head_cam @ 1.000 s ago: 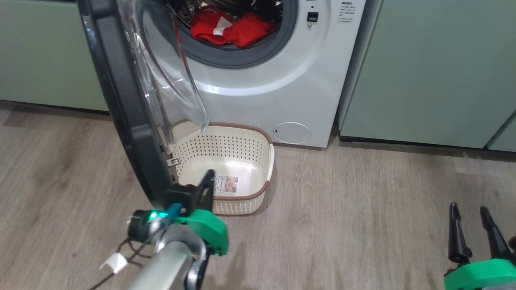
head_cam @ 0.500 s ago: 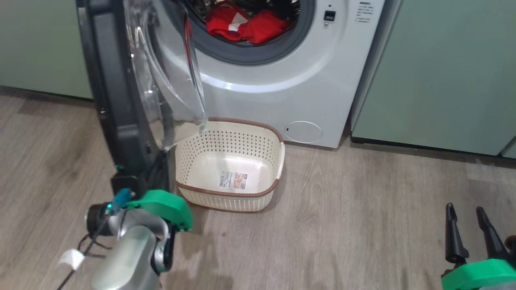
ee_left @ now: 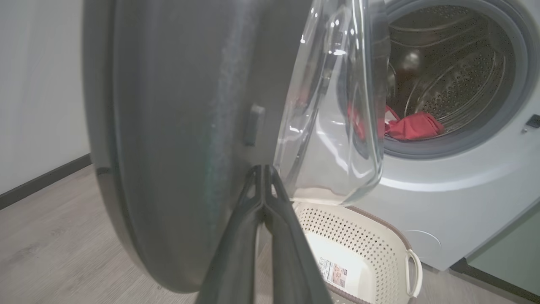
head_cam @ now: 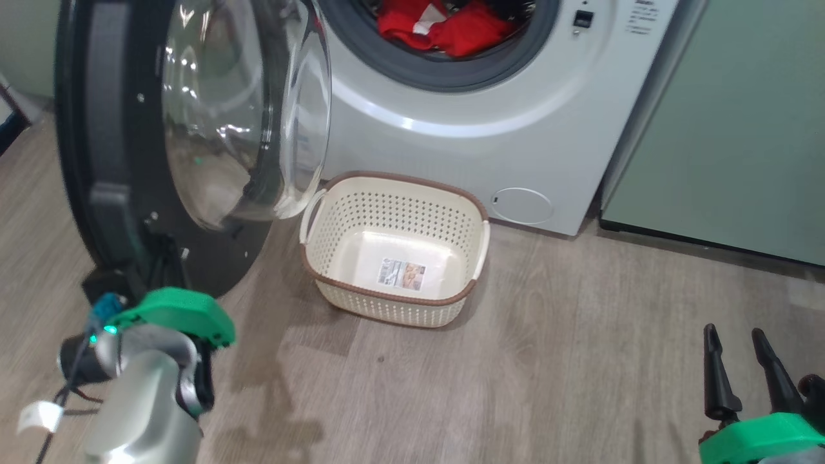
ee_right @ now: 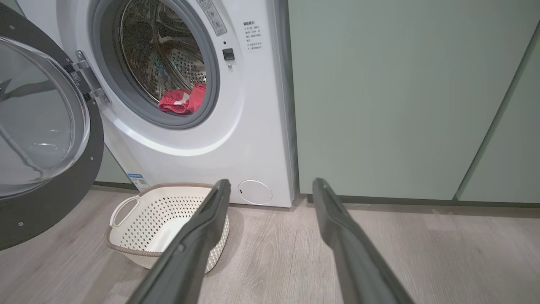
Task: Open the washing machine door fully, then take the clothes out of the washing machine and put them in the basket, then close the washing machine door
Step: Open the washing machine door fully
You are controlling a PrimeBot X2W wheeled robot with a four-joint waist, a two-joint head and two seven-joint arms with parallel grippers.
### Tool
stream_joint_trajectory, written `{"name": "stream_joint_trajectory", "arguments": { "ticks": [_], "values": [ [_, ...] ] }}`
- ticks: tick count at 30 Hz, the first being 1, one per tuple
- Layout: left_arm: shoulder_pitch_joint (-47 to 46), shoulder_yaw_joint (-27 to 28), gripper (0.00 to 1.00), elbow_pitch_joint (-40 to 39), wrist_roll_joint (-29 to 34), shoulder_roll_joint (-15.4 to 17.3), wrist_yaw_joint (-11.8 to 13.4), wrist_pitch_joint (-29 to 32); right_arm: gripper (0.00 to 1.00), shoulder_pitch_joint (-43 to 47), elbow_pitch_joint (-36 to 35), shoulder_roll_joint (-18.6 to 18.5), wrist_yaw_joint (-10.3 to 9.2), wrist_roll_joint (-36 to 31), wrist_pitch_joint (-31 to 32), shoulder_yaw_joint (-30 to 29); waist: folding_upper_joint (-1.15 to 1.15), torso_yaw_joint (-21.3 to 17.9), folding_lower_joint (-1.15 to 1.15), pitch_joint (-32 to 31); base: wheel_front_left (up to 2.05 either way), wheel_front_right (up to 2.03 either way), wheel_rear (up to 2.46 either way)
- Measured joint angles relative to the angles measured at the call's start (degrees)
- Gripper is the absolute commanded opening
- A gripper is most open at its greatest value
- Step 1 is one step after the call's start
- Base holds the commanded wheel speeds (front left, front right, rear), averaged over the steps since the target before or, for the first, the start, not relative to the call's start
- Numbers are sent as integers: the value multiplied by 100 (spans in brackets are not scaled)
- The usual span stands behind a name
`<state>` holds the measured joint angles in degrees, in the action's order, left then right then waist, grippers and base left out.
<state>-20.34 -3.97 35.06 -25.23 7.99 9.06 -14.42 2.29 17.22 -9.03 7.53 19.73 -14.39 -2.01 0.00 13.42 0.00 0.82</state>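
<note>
Grey wood-look floor (head_cam: 548, 374) meets the white washing machine (head_cam: 464, 129), its top cut off. Crumpled red clothes (head_cam: 451, 29) lie in the steel drum. The left gripper (ee_left: 263, 173) has its fingers pressed together, tips against the open washing machine door (head_cam: 97, 129) at its glossy black rim. The right gripper (ee_right: 270, 185) is spread wide, holding nothing. The perforated cream basket (head_cam: 387, 212) sits before the machine.

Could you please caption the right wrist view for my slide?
Open right gripper faces the washing machine: door swung open, red clothes in the drum, basket empty.
</note>
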Motion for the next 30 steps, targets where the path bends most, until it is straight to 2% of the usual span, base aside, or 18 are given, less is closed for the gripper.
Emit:
{"name": "stream_joint_trajectory", "arguments": {
  "ticks": [11, 23, 30],
  "values": [
    [-636, 639, 0, 387, 211, -157, -205, -3, 100, -288, -51, -136, 0, -1, 0, 107, 0, 319, 0, 349, 0, 0, 0],
    [-1318, 1788, 0, 802, 519, -332, -349, -4, 100, -576, -78, -419, 0, -1, 0, 141, 0, 731, 0, 962, 0, 0, 0],
    [-1564, 2152, 0, 1065, 797, -409, -511, -5, 100, -700, -80, -571, 0, -1, 0, 146, 0, 964, 0, 1114, 0, 0, 0]
  ]
}}
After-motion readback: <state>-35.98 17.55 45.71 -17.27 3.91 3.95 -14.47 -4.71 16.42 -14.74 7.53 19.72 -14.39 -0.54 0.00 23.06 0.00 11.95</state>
